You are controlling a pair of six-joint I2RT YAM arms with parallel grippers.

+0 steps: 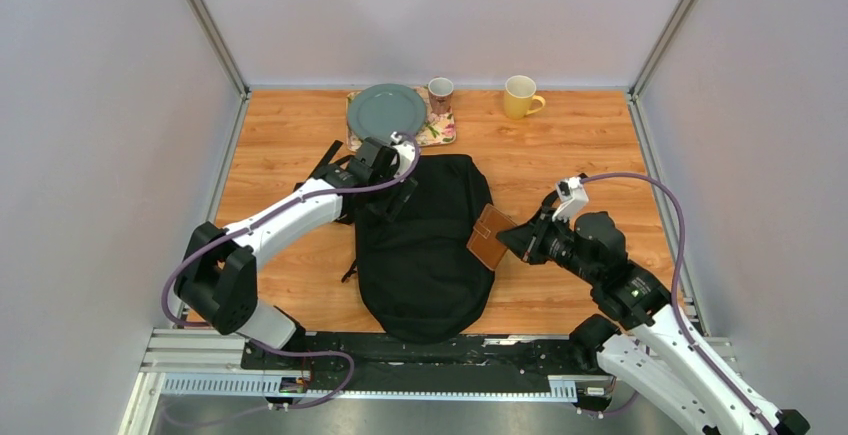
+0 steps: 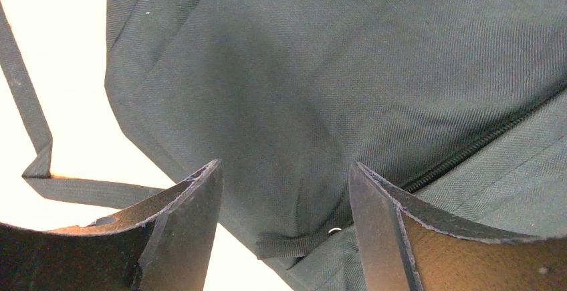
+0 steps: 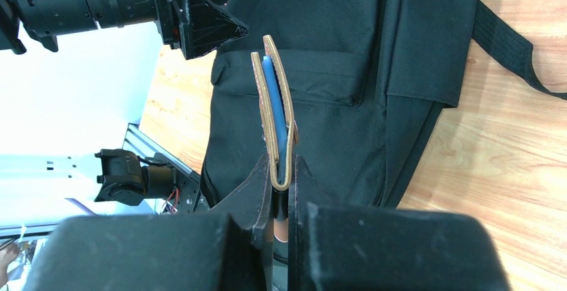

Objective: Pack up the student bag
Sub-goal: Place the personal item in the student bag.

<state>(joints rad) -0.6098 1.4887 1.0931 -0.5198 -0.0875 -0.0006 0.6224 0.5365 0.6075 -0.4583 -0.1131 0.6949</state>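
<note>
While the wooden table [image 1: 560, 145] fills the cell floor, the student bag [image 1: 425, 255] lies flat at its centre: black fabric, long axis running 12 to 6 o'clock, rounded end toward the arm bases at 6. One strap [image 3: 508, 43] trails onto the wood beside it. Left arm [image 1: 290, 217] reaches in from 8 o'clock, right arm [image 1: 640, 300] from 4 o'clock. Floral mat [image 1: 440, 133] sits at the table's 12 o'clock edge, with a grey-green plate [image 1: 387, 111] on its left part. Left gripper [image 1: 398, 187] is at the bag's 11 o'clock corner, pointing down at the fabric. In the left wrist view the left gripper [image 2: 284, 167] has its jaws well apart, with bag cloth and a zipper line [image 2: 481, 144] behind them. Can't tell if the tips touch the cloth. Right gripper [image 1: 512, 240] is at the bag's 3 o'clock edge, jaws pinched tight on a brown wallet [image 1: 489, 237]. In the right wrist view the wallet [image 3: 274, 104] stands edge-on with its fold between the fingers [image 3: 257, 190], blue insert showing between the leather flaps, free end over the bag's front pocket [image 3: 301, 77]. Can't tell if the wallet touches the bag. Yellow mug [image 1: 521, 96] is at the bag's 1 o'clock, handle toward 3. Small brown cup [image 1: 440, 89] sits at the mat's far corner, just beside the plate at its 2 o'clock.
</note>
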